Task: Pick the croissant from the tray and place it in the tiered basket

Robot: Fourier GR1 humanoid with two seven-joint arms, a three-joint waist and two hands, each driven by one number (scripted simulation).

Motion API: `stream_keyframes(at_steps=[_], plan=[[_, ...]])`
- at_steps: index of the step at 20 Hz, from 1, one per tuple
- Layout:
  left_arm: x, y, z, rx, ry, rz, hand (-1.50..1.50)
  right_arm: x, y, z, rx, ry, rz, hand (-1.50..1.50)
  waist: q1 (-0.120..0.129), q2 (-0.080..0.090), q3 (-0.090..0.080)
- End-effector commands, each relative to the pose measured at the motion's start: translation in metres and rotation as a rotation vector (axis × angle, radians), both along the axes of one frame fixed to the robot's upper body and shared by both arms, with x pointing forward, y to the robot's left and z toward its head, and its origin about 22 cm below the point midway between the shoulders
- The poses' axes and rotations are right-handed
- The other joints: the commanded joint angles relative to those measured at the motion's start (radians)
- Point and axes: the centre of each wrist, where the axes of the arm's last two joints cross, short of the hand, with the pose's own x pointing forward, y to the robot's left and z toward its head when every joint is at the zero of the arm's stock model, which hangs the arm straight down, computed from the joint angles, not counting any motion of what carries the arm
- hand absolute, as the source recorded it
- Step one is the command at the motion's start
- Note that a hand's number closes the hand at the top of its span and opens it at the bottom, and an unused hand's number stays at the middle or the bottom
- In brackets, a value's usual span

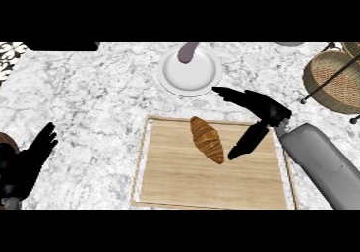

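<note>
The right hand [259, 114] is held over the far right part of the wooden tray [168, 187], with its grey forearm [324, 165] coming in from the lower right. Its fingers are spread open and nothing is held. One part of the hand is pointed out toward the white plate [189, 71], and another part is pointed down beside the croissant [207, 139]. It looks very close to the croissant's right side, but a touch cannot be made out from this view.

The left hand [23, 165] is seen at the left edge, open, with its fingers up.

The croissant is laid on the tray, in the far half, with its long side running away from the robot. A small greyish thing [187, 52] is set on the plate's far rim. The tiered basket [335, 76] is stood at the far right on the marble counter [88, 98], well apart from the tray.
</note>
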Motion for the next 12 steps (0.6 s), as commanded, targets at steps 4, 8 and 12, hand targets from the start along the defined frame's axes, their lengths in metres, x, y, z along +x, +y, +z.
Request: stream_keyframes(at_steps=[4, 8, 12], plan=[[0.004, 0.008, -0.003, 0.008, 0.016, 0.009, 0.0, 0.021, 0.037, 0.034, -0.098, 0.13, 0.08, -1.5, -0.008, 0.0, 0.0], [0.0, 0.004, -0.002, -0.009, -0.001, 0.003, 0.0, 0.02, 0.027, 0.027, -0.193, 0.181, 0.116, -1.5, -0.011, -0.001, 0.0], [-0.001, 0.007, -0.002, -0.003, 0.017, 0.001, 0.0, 0.021, 0.031, 0.016, -0.278, 0.199, 0.088, -1.5, -0.008, 0.0, 0.001]])
